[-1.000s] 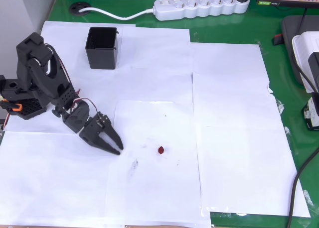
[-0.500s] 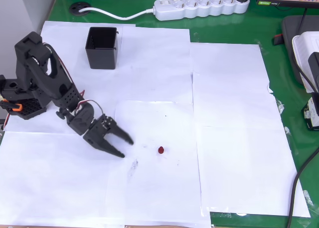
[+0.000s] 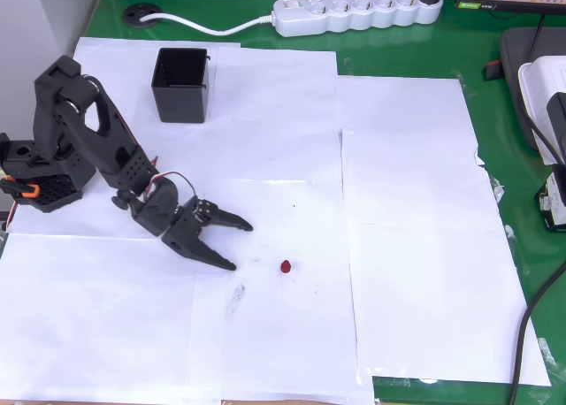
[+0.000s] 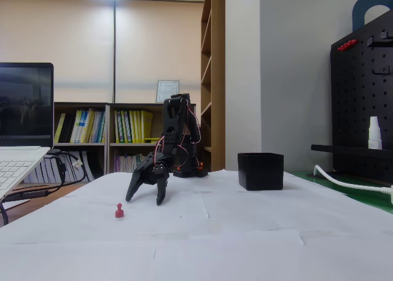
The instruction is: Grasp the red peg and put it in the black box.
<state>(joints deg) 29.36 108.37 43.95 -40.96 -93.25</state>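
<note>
Overhead view shows the peg [image 3: 286, 266], a tiny dark red thing, lying on white paper [image 3: 407, 246] near the middle of the table [image 3: 495, 140]. Nothing touches it. In the fixed view the peg [image 4: 119, 211] stands up on the paper, near the camera and a bit to the left.

Just to the left of the peg in the overhead view is the gripper [image 3: 241, 246]. It is black, and its two fingers are spread wide apart, with nothing between them. One fingertip [image 3: 248, 227] points to the right, and the other sits lower in the picture, close to the peg but not touching it. In the fixed view the gripper [image 4: 145, 200] hangs low, tips pointing down at the paper, just behind the peg and a little to the right of it.

The black arm [image 3: 97, 135] goes back from the gripper to its base [image 3: 40, 179] at the left edge of the overhead view.

The box [image 3: 181, 85] is black and square with an open top. It sits on the paper at the far side, well away from the peg. In the fixed view the box [image 4: 260, 170] is to the right of the arm.

A white power strip [image 3: 358, 11] lies along the far edge of the green table in the overhead view.
</note>
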